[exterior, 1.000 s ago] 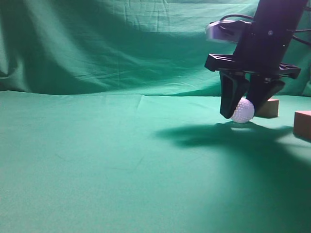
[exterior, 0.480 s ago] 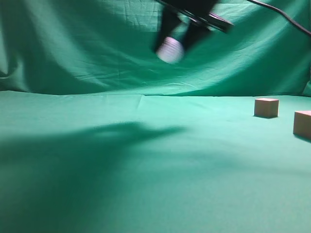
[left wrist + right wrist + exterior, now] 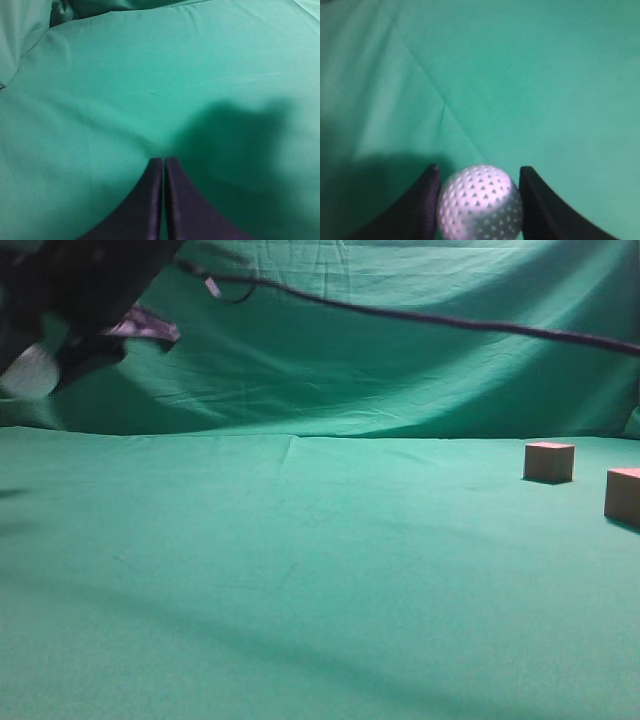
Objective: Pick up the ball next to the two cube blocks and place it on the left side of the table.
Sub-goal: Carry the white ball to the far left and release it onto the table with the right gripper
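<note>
My right gripper (image 3: pixel 479 172) is shut on the white dimpled ball (image 3: pixel 480 202), held between its two dark fingers above the green cloth. In the exterior view that gripper (image 3: pixel 40 365) is blurred at the far upper left, high above the table (image 3: pixel 300 570), with the ball (image 3: pixel 28 373) showing pale at its tip. The two reddish-brown cube blocks (image 3: pixel 549 461) (image 3: pixel 622 495) stand on the cloth at the far right. My left gripper (image 3: pixel 164 161) is shut and empty over bare cloth; it does not show in the exterior view.
A black cable (image 3: pixel 430 320) from the right arm stretches across the green backdrop. Green cloth folds up at the back (image 3: pixel 30 30). A crease (image 3: pixel 435 95) runs through the cloth under the right gripper.
The right gripper lifted the ball from beside the cubes and swept it leftward across the table, from the right to the far upper left. The cubes stayed put.
</note>
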Robot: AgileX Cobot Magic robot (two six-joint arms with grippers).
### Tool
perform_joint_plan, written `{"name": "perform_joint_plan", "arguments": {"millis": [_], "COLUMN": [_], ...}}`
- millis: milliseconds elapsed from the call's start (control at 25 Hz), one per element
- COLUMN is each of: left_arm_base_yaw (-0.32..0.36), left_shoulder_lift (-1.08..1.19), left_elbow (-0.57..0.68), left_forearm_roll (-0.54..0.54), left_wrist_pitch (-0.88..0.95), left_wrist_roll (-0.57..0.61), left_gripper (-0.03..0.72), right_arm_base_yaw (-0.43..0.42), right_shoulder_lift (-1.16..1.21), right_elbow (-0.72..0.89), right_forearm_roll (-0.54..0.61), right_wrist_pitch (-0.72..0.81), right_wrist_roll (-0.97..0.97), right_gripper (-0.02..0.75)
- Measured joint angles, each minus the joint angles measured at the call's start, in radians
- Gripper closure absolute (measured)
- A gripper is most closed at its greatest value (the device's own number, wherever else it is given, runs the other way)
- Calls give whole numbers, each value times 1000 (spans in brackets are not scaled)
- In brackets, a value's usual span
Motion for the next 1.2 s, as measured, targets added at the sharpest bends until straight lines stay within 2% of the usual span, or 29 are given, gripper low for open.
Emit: {"name": "perform_joint_plan", "arguments": {"millis": [160,480,720,880,920,1040,1120,1200], "left_arm_base_yaw": [0,0,0,0,0,0,0,0], "left_shoulder_lift": [0,0,0,0,0,0,0,0], "left_elbow": [0,0,0,0,0,0,0,0], "left_forearm_roll": [0,0,0,0,0,0,0,0], "left_wrist_pitch": [0,0,0,0,0,0,0,0], "left_wrist_roll": [0,0,0,0,0,0,0,0], "left_gripper": [688,688,688,688,688,688,688,688], "right_arm_base_yaw": [20,21,21,15,10,-15,-36,-61], "right_shoulder_lift": [128,189,189,166,144,37,-55,-154], "right_elbow": [-115,-137,-138,-138,-138,-138,-138,-142], "right_forearm_roll": [0,0,0,-10,-17,-68,-109,-158], "right_wrist_pitch": [-13,-96,-99,-64,-39,65,165,303], "right_wrist_roll": [-3,-127,-147,-150,-150,-153,-116,-39], "right_gripper": [418,418,183,188,147,162,261,392]}}
